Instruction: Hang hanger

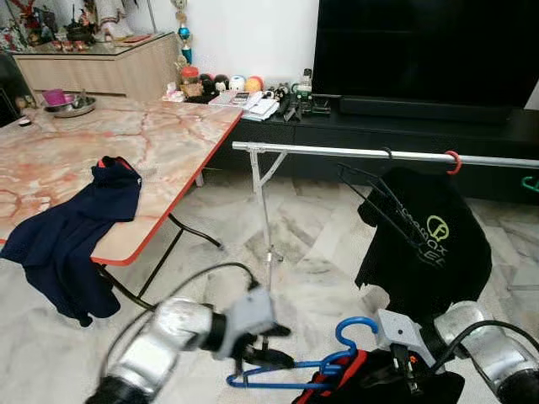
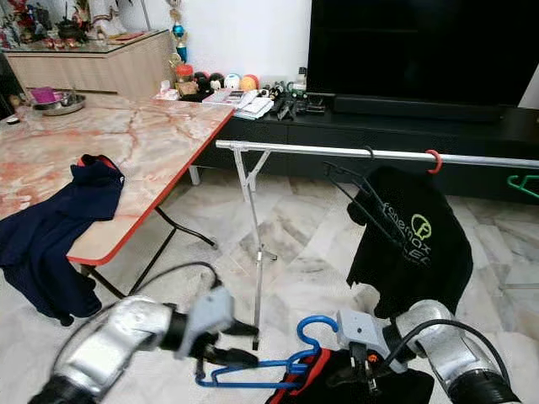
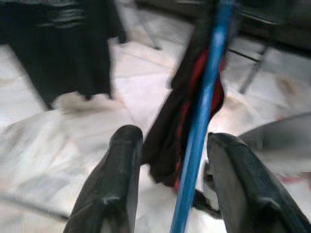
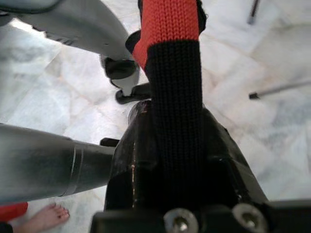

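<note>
A blue plastic hanger [image 1: 354, 326] hangs low over the floor in front of me, with a black-and-red garment [image 1: 370, 380] draped on it. My left gripper [image 1: 268, 349] is at the hanger's left end. In the left wrist view the blue bar [image 3: 201, 121] runs between its two fingers [image 3: 116, 174], which stand apart, so the gripper is open. My right gripper [image 1: 408, 370] is shut on the garment's ribbed black-and-red band [image 4: 172, 97]. Beyond them a silver clothes rail [image 1: 354, 153] crosses the room, carrying a black T-shirt [image 1: 425, 244] on a hanger with a red hook [image 1: 455, 160].
A marble-patterned folding table [image 1: 168, 143] stands at the left with a navy garment [image 1: 76, 219] hanging over its edge. A black TV console [image 1: 379, 118] lies behind the rail. A green hanger [image 1: 529, 181] is on the rail's far right. A person's bare foot [image 4: 46, 216] is on the floor.
</note>
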Available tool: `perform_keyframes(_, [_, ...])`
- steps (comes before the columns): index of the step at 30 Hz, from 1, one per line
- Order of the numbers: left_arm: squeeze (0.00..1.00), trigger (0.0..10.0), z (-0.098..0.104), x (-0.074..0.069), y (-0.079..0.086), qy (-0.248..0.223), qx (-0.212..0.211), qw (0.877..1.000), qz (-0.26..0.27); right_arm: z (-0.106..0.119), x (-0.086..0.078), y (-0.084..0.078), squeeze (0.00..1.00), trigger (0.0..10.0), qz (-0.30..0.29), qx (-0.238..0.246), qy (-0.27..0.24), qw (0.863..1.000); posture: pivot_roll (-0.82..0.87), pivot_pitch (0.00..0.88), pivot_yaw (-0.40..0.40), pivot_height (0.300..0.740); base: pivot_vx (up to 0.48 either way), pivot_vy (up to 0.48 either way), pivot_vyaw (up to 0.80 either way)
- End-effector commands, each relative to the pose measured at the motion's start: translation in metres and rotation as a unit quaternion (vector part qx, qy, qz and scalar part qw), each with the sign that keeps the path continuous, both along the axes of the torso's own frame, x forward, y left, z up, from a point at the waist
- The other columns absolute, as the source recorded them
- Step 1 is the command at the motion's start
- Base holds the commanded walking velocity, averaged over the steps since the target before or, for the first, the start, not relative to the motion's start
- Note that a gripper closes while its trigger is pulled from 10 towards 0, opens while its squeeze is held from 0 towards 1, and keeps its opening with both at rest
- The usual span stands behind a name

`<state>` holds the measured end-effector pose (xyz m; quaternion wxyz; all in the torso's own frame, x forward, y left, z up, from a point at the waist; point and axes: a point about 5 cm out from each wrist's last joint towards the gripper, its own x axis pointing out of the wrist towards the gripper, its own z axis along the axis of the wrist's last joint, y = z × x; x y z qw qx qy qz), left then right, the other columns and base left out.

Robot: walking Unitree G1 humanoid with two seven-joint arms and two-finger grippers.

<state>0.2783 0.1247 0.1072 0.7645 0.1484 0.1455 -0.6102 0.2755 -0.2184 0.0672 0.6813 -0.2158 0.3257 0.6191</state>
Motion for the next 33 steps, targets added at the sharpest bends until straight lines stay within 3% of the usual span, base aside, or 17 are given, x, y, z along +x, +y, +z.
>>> perform_keyframes(1, [1.00, 10.0, 0.006, 0.001, 0.011, 0.001, -0.021, 0.999, 0.030, 0.007, 0.004, -0.009, 0.00, 0.0, -0.033, 0.011, -0.024, 0.999, 0.09, 0.000, 0.015, 0.740, 0.000, 0.000, 0.00])
perform_keyframes(5, [1.00, 10.0, 0.001, -0.003, 0.035, 0.027, -0.045, 0.995, 0.091, 0.017, 0.007, -0.019, 0.00, 0.0, -0.077, 0.047, -0.039, 0.995, 0.09, 0.000, 0.017, 0.740, 0.000, 0.000, 0.00])
perform_keyframes(9, [1.00, 10.0, -0.017, -0.009, 0.046, 0.051, -0.028, 0.991, 0.119, 0.045, 0.014, -0.016, 0.00, 0.0, -0.090, 0.131, -0.063, 0.985, 0.09, 0.000, 0.016, 0.740, 0.000, 0.000, 0.00])
perform_keyframes(14, [1.00, 10.0, -0.030, -0.014, 0.026, 0.075, -0.044, 0.990, 0.115, 0.066, 0.015, -0.017, 0.00, 0.0, -0.066, 0.140, -0.091, 0.984, 0.08, 0.000, 0.016, 0.740, 0.000, 0.000, 0.00])
perform_keyframes(19, [1.00, 10.0, -0.033, -0.011, 0.004, 0.057, -0.038, 0.992, 0.103, 0.080, 0.013, -0.017, 0.00, 0.0, -0.046, 0.136, -0.101, 0.985, 0.07, 0.000, 0.008, 0.740, 0.000, 0.000, 0.00])
perform_keyframes(20, [0.00, 10.0, -0.033, -0.010, -0.001, 0.045, -0.036, 0.993, 0.102, 0.084, 0.013, -0.017, 0.00, 0.0, -0.045, 0.137, -0.104, 0.984, 0.07, 0.000, 0.011, 0.740, 0.000, 0.000, 0.00])
perform_keyframes(33, [0.00, 10.0, -0.032, 0.005, -0.031, 0.001, -0.037, 0.994, 0.100, 0.138, 0.005, -0.016, 0.00, 0.0, -0.025, 0.203, -0.141, 0.969, 0.03, 0.000, 0.003, 0.740, 0.000, 0.000, 0.00])
